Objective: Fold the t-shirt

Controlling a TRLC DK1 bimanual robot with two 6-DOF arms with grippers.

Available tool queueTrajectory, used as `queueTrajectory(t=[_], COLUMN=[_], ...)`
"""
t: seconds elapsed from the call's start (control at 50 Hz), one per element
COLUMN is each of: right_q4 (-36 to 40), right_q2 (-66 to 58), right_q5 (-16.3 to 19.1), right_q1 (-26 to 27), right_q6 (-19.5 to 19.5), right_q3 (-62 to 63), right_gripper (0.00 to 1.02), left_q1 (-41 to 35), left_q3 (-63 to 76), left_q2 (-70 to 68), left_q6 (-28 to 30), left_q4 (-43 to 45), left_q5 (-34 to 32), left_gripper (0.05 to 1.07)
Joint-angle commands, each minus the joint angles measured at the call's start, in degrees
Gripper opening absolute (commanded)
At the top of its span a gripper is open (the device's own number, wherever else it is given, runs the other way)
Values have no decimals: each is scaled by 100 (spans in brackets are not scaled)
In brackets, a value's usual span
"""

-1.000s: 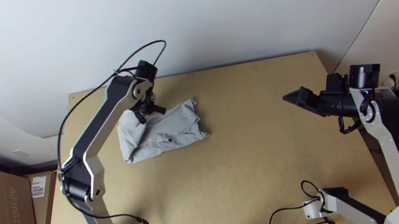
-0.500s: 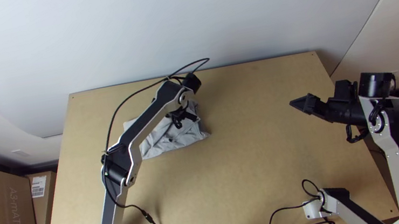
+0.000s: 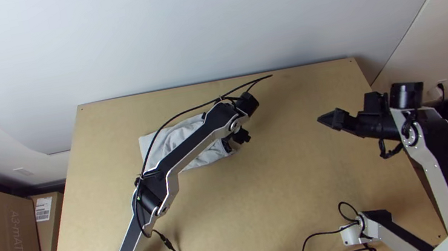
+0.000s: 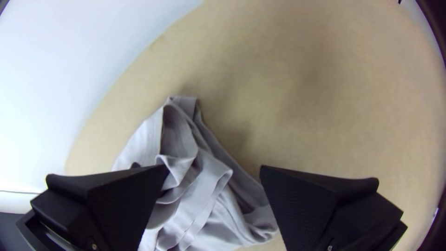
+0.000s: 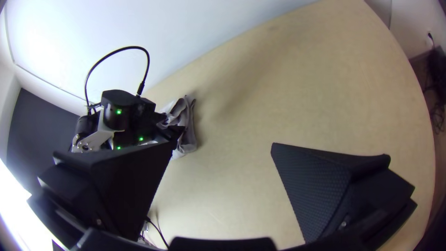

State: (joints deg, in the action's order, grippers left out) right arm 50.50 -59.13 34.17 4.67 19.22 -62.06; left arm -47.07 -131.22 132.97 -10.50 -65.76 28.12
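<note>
Hiding part of t-shirt (image 3: 161, 145): left arm (image 3: 193, 144)

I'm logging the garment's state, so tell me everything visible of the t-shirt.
The t-shirt is light grey, thin-looking cloth, folded into a wrinkled bundle on the table, left of centre. Its end toward the middle shows loose layers and a hem-like band. The left gripper is open over that end; contact is unclear.
</note>
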Motion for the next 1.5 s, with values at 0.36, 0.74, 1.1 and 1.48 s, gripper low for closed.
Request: queueTrajectory(t=[0.36,0.74,1.1,1.48], right_q4=[-322,127,-1666,241], right_q2=[-2805,-5908,-7798,-7824], right_q5=[-1853,-3470,-4771,-4991], right_q1=[-2638,-5055,-6030,-6092], right_q6=[-340,-841,-1298,-964], right_q3=[-1871,-5694,-7127,-7030], right_gripper=[98,98,98,98], left_q1=[840,2967,4057,4628], left_q3=[-79,712,1002,1230], left_q2=[-2776,-4631,-5281,-5536], left_q6=[-4,92,75,154], left_q4=[344,19,19,28], left_q5=[71,27,-87,-316], left_gripper=[103,103,103,103])
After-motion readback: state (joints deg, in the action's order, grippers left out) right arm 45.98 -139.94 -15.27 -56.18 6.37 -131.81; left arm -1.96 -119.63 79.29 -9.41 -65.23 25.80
